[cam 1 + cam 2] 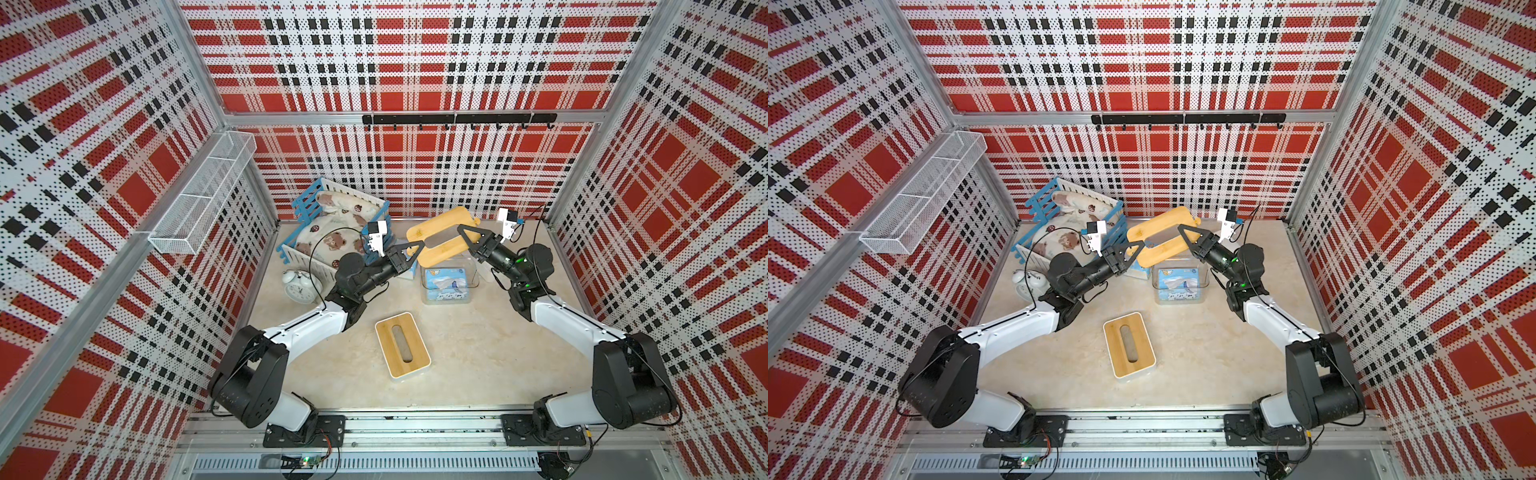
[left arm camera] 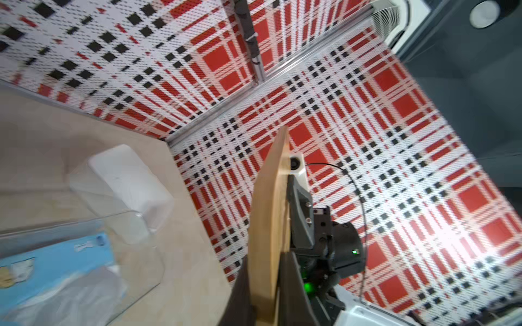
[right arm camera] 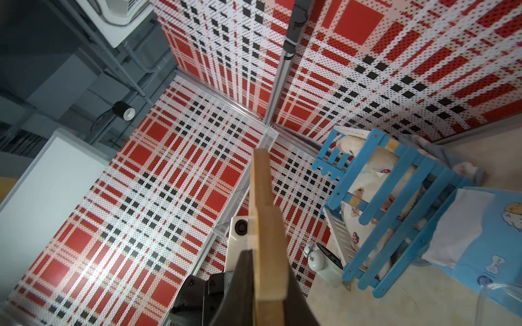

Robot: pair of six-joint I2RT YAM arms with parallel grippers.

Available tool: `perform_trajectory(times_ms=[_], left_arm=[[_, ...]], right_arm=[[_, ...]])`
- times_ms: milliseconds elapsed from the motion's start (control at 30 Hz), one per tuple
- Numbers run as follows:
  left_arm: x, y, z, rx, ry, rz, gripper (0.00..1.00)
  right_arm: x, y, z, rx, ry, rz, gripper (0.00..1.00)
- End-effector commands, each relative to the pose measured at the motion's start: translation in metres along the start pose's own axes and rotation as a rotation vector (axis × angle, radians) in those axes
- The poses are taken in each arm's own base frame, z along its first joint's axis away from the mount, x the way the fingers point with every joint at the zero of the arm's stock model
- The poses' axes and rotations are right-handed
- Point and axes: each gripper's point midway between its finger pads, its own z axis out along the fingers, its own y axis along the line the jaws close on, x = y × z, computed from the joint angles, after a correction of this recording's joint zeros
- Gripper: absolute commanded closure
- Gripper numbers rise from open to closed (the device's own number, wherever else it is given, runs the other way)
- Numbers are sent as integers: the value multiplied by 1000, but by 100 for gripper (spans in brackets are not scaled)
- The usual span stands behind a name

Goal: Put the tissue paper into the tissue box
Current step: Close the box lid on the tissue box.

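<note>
Holding a bamboo lid point(image 1: 442, 239) slanted in mid-air between two claws, above and a little behind the far rim of the clear tissue box point(image 1: 471, 266). Pinching one end with the left claw point(image 1: 417, 248), jaws pressed onto the thin board, shown edge-on in the left wrist view. Pinching the opposite end with the right claw point(image 1: 462, 231), apparently; cropped low in the right wrist view, so hard to swear to a firm clamp there. Resting inside the box already: one pack of tissue paper point(image 1: 446, 278), blue and white, with a white sheet poking up. Lying on the surface point(image 1: 478, 353) just beside the box, on the left claw's side and partly hidden under it: a second pack point(image 1: 1138, 272). Standing well apart from the box, toward the arm bases: the other box point(image 1: 402, 351), white-based, with its own slotted lid on. Judged as the lid step for the clear box, most likely closing, given the pack inside. Calls next for levelling the lid, carrying it with both claws in step to sit square over the rim, lining the slot up over the white sheet, lowering evenly, and spreading the claws only once seated.
</note>
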Motion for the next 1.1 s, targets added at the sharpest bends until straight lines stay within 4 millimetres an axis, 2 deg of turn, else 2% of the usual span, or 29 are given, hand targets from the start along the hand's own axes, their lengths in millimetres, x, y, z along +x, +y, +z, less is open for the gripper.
perform_trajectory(times_ms=[0,100,200,267,367,600,733,833,933,1067], left_arm=[[10,1,0,29,81,192,100],[16,1,-3,59,141,197,100],[23,2,-4,81,198,179,100],[26,5,-5,80,214,163,100],[27,12,-9,71,231,132,100],[21,18,-18,60,247,84,100],[18,22,-24,51,251,67,100],[24,25,-24,52,278,50,100],[25,30,-25,42,286,35,100],[25,39,-24,18,288,9,100]], right_arm=[[24,-14,-6,19,152,-129,78],[31,-19,-14,0,231,-157,56],[36,-15,-21,-56,282,-165,40],[35,-10,-27,-93,295,-176,37],[36,-6,-33,-121,314,-188,37],[44,-30,-44,-9,370,-215,46],[46,-29,-49,13,388,-246,50],[46,-24,-48,-13,391,-235,57],[43,-17,-46,-47,387,-234,67],[41,-12,-44,-67,386,-221,92]])
